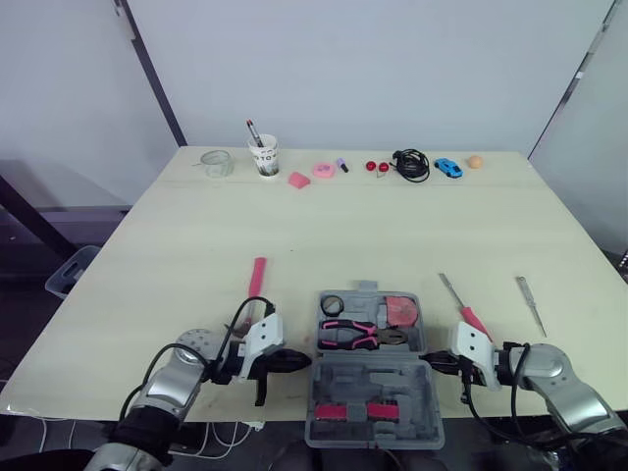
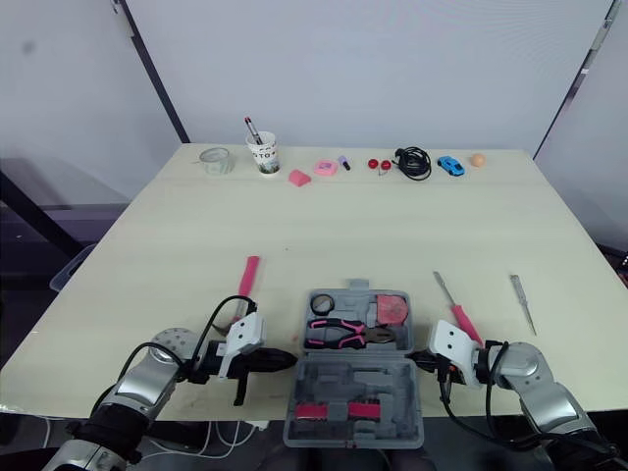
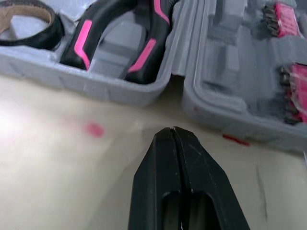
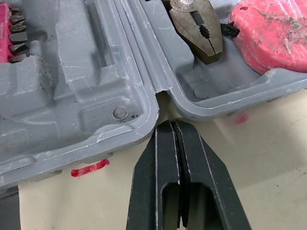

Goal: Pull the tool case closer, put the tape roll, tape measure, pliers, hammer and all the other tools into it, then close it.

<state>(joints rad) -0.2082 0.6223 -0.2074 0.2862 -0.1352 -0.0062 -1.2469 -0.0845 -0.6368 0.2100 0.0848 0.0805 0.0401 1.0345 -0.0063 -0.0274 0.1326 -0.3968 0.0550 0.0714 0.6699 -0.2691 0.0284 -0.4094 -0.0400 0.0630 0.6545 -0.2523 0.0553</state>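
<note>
Between the two pincers, at the near edge of the pale counter (image 1: 343,226), the grey tool case (image 1: 343,378) lies open, its hinge line level with both tips. On one side the left pincer (image 3: 172,130) is pressed fully together and holds nothing, its tip just beside the case's left wall. Opposite it, the right pincer (image 4: 171,122) is likewise clamped together and empty, its tip close to the hinge notch in the right wall.

A pink stick (image 1: 257,276) lies beyond the left pincer. A red-handled screwdriver (image 1: 461,305) lies just beyond the right pincer, with a thin metal tool (image 1: 531,305) further out to its right.

Beyond both tips, in the case's far half, the pink-and-black pliers (image 1: 348,335) lie across the middle. The red tape measure (image 1: 400,311) sits in the corner nearer the right pincer, and the black tape roll (image 1: 332,303) in the corner nearer the left pincer.
</note>
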